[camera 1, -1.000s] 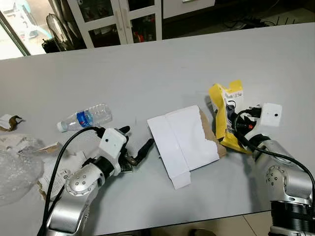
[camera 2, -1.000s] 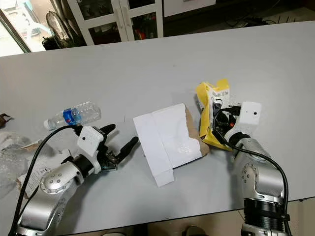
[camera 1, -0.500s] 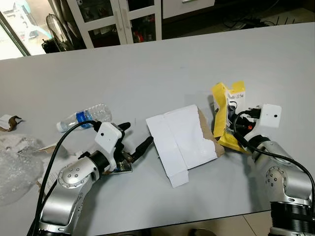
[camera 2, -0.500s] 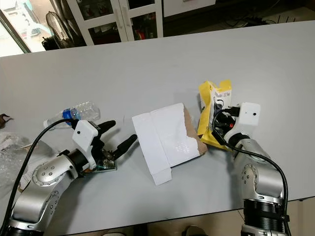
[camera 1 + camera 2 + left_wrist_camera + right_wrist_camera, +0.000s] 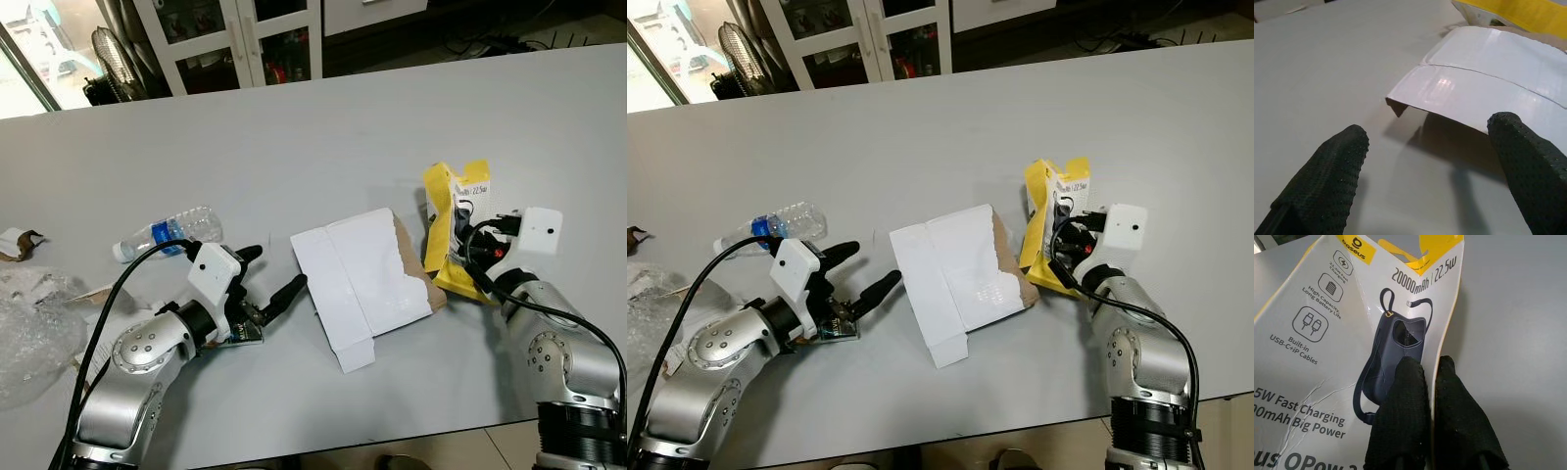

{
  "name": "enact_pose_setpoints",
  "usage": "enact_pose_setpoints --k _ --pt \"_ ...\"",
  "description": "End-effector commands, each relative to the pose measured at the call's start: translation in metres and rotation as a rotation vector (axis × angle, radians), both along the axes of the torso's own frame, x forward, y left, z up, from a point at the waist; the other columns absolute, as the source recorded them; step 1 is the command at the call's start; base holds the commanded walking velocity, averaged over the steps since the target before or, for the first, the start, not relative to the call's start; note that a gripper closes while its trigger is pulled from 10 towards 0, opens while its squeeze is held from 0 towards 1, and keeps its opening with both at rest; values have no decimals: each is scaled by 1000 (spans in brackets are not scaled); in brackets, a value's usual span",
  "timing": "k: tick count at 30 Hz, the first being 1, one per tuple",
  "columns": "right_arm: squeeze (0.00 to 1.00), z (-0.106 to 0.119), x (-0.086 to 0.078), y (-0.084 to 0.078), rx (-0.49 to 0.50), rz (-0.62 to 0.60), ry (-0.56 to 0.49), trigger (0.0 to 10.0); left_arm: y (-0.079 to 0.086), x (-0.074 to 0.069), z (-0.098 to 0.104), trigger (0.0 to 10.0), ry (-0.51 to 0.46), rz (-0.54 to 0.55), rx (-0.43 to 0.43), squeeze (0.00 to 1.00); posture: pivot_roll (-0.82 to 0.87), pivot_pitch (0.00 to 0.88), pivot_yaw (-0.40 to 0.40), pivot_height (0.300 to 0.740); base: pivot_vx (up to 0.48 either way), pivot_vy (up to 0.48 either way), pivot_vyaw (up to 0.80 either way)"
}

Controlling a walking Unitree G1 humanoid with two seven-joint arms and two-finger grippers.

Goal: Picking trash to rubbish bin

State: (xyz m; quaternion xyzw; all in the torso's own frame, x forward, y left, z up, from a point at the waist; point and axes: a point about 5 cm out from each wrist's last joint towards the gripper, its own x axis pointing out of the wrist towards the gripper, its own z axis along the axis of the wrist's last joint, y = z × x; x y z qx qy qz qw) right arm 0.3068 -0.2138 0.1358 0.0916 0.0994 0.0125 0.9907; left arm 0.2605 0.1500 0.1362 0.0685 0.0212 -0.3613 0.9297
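A flattened white cardboard box [image 5: 361, 282] lies in the middle of the grey table [image 5: 323, 147]. My left gripper [image 5: 276, 267] is open just left of the box's edge, low over the table, and its fingertips [image 5: 1347, 142] straddle the raised corner of the box [image 5: 1488, 83] without touching it. A yellow and white power bank package [image 5: 453, 225] stands tilted at the box's right side. My right gripper [image 5: 1428, 364] is shut on the package [image 5: 1327, 357], its fingers pinching the edge.
A clear plastic water bottle [image 5: 168, 234] lies behind my left arm. Crumpled plastic wrap [image 5: 29, 333] and torn paper scraps [image 5: 18, 242] sit at the table's left end. Beyond the far edge are a white glass-door cabinet [image 5: 235, 39] and a fan [image 5: 116, 64].
My left wrist has drawn back slightly to the left, its fingers still open beside the box. The yellow package has shifted a little to the right in my right gripper.
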Motion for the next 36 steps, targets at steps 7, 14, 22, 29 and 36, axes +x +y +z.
enact_pose_setpoints --k 7,14,22,29,36 --pt "0 -34 -10 -3 7 -23 162 0 7 0 8 10000 -9 -77 47 0 -14 184 104 740 0 0 0" --pt "0 -12 -3 -5 7 -56 51 0 5 8 16 10000 -42 -57 32 0 -17 181 104 740 0 0 0" --pt "0 30 4 -4 -71 -95 -156 0 0 14 22 10000 -83 -16 1 0 -26 169 101 740 0 0 0" --pt "0 64 2 -3 -144 -150 -313 0 -4 17 27 10000 -100 -9 -17 0 -31 163 94 740 0 0 0" --pt "0 91 -1 -1 -198 -197 -432 0 -5 28 33 10000 -152 88 -25 0 -40 147 85 740 0 0 0"
